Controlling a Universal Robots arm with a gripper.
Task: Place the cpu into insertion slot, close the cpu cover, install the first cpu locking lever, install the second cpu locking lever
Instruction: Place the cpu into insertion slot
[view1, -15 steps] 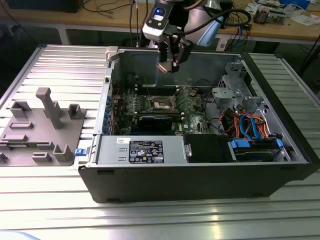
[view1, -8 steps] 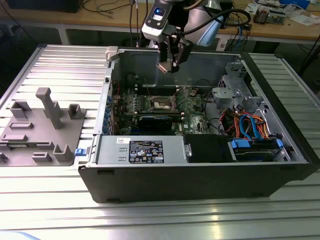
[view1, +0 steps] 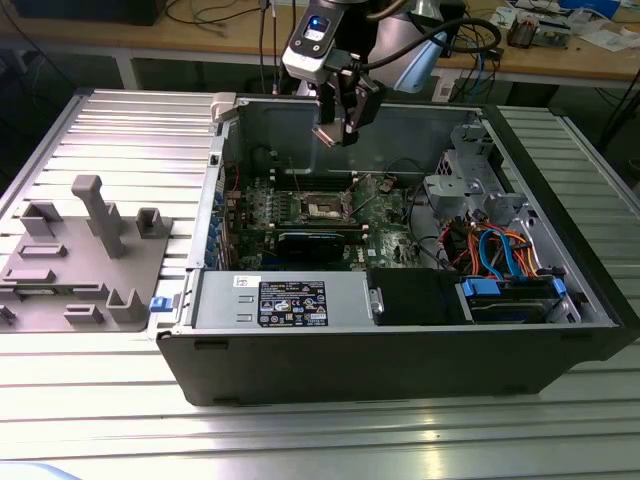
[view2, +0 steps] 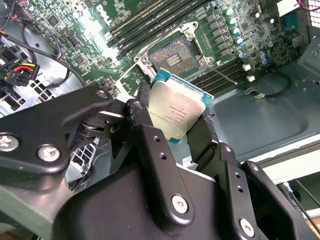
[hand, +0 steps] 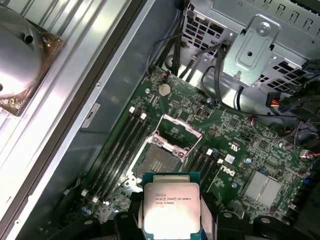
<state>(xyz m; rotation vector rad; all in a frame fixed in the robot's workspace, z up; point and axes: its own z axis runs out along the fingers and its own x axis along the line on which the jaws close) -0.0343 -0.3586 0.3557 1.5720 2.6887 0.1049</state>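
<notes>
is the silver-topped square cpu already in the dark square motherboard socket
No, the gripper holds the cpu clear of the empty socket.

silver cpu (hand: 171, 209) held above open insertion slot (hand: 155, 163), cpu cover (hand: 170, 143) raised

Robotics lab or workshop: slotted aluminium table (view1: 300, 440), open computer case (view1: 400, 360), cable-strewn wooden bench (view1: 150, 40) behind.
</notes>
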